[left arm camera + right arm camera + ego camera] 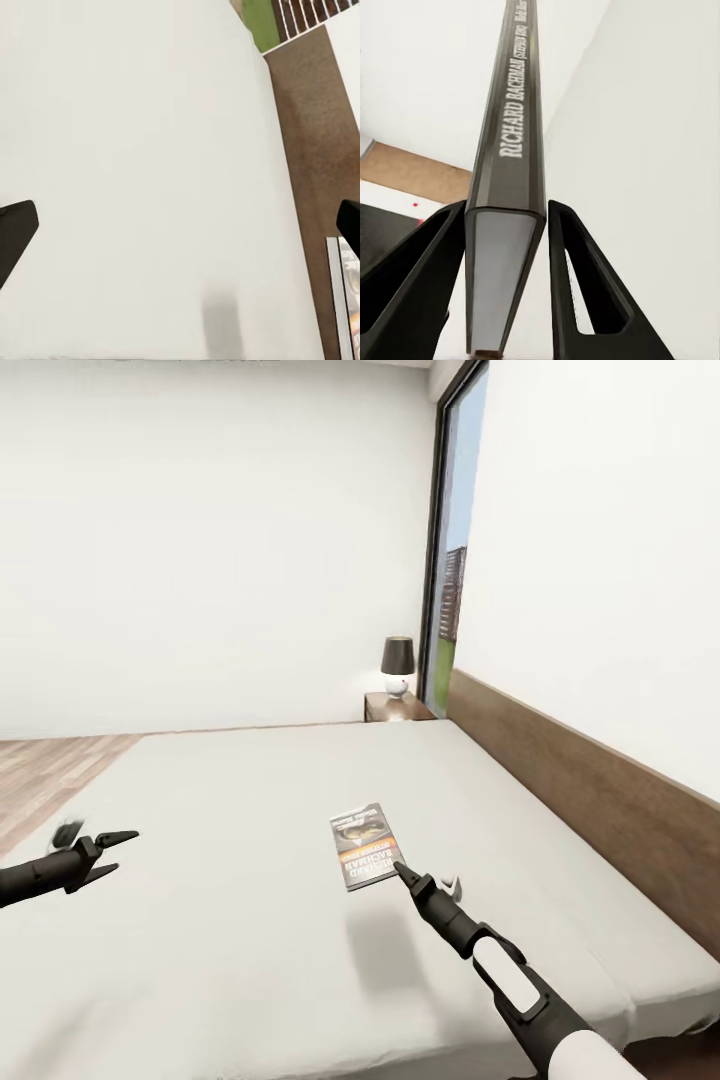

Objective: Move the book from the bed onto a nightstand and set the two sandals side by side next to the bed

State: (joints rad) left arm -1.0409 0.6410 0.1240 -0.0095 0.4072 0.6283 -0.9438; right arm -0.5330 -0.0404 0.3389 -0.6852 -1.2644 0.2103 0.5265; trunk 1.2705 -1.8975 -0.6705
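Now I'm on the book [364, 846]: right gripper [506, 247] has it clamped, up off the bed. Left gripper [108, 854] hangs open. Next, carry to nightstand [397, 707].

The bed [250, 810] spans the middle and near part of the head view, its headboard [590, 800] running along the 3 o'clock side against the wall. The book [364, 845] is held above the mattress near the middle, slightly toward the headboard. At the bed's far end, toward 12 o'clock, the nightstand [396, 707] stands beside the headboard's end, with a lamp [398, 664] on top. A window [452, 550] lies just behind it, toward 1 o'clock. Floor [50, 770] shows past the bed at 9 o'clock. The right gripper [402, 868] sits at the book's near edge, toward 5 o'clock; in the right wrist view the book [510, 180] stands between its jaws. The left gripper [112, 854] hangs over the mattress at 8 o'clock, well apart from the book.
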